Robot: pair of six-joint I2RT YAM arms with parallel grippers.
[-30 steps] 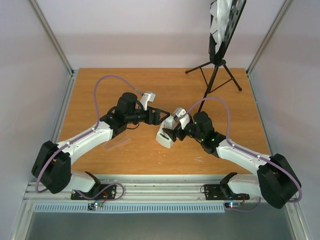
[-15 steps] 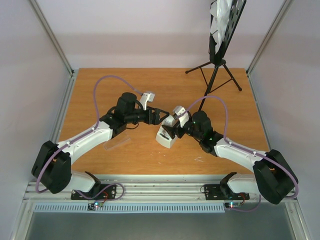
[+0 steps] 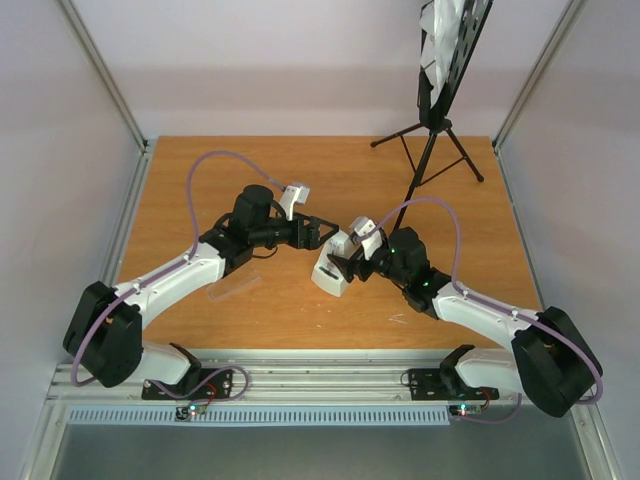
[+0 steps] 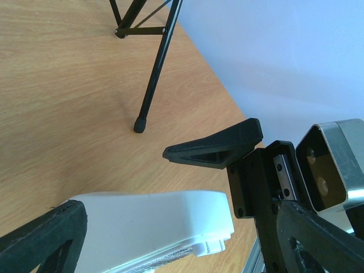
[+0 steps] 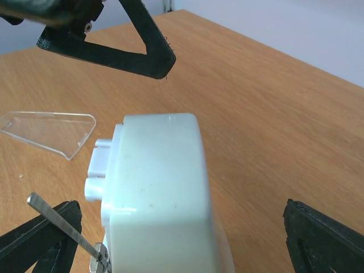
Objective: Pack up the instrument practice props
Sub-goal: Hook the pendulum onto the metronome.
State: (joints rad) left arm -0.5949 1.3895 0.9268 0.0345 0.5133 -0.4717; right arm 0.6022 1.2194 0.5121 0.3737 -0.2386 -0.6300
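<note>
Both pincers are spread about as wide as they go, and neither has hold of anything. My left pincer reaches in from the left with the white metronome showing between its fingers. From its wrist view I cannot tell whether either finger touches the casing. My right pincer comes in from the other side and straddles the same metronome, with both fingers standing clear of the white body. A thin metal rod shows by its left finger. The two pincers nearly meet nose to nose over it.

The metronome sits near the middle of the worktop. Its clear cover is off, lying flat on the wood well to the left. The black music stand stands at the far right corner, with the sheet-music pages on its desk — its front leg reaching down close behind my right arm.
</note>
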